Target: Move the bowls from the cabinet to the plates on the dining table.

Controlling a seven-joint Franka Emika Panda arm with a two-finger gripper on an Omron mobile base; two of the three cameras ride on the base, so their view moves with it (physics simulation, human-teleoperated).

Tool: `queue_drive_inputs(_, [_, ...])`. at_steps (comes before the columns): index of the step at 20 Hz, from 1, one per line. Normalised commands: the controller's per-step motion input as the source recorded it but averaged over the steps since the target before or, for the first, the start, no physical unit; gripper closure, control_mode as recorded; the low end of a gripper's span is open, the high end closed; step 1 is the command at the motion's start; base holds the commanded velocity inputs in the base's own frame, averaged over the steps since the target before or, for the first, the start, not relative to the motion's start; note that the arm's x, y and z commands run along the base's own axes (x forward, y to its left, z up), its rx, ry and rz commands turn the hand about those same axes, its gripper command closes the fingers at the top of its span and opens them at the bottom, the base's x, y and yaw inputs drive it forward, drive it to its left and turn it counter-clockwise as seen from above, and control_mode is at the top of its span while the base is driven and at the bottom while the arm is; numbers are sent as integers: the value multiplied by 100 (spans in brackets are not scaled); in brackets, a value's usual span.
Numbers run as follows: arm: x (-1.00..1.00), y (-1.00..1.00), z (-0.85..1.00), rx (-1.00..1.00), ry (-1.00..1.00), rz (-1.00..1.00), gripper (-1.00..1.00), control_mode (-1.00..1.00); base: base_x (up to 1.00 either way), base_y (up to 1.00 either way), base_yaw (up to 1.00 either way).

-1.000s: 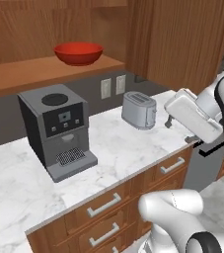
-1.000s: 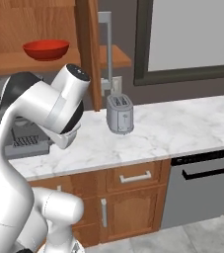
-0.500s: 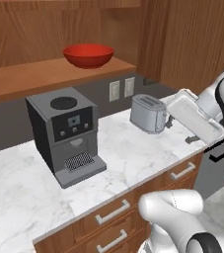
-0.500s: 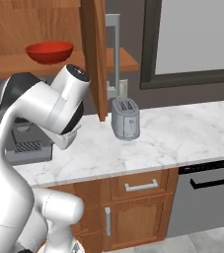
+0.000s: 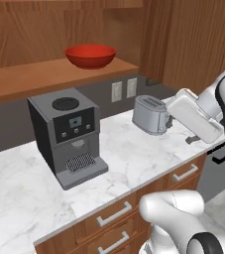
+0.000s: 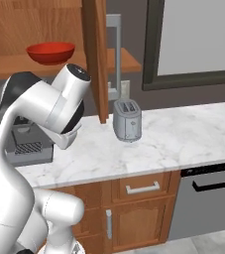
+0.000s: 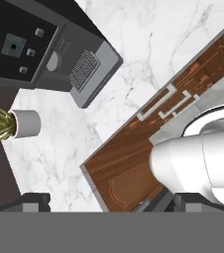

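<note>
Subject of the coming move: the glossy red bowl (image 5: 90,55), which sits upright on the open wooden shelf (image 5: 44,79) of the cabinet (image 6: 95,54), near the shelf's front edge. It lies above and behind the coffee machine (image 5: 67,134), at roughly 1 o'clock from that machine in the left base view. The bowl is round, so no long axis constrains the approach; its rim faces up.

Gripper (image 7: 108,205): its two dark fingertips stand far apart at the bottom corners of the hand view, spread wide, with nothing between them. The hand looks obliquely down at the marble tabletop (image 7: 148,54), the coffee machine's drip tray and a small potted plant (image 7: 15,123).

Governing relation: in the left base view the hand sits low at the right, just beside the toaster (image 5: 151,115), and the bowl is well apart from it at about 10 o'clock, higher up. In my judgement the hand must rise, turn from its downward aim and reach toward the shelf. The open cabinet door stands just right of the bowl in the right base view and looks a likely obstruction.
</note>
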Motion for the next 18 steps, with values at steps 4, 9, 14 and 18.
queue_drive_inputs(4, [0,0,0,0,0,0,-100,100,6,31,-10])
queue_drive_inputs(9, [0,0,0,0,0,0,-100,100,1,9,-21])
queue_drive_inputs(14, [0,0,0,0,0,0,-100,100,1,11,-19])
queue_drive_inputs(18, [0,0,0,0,0,0,-100,100,9,44,-1])
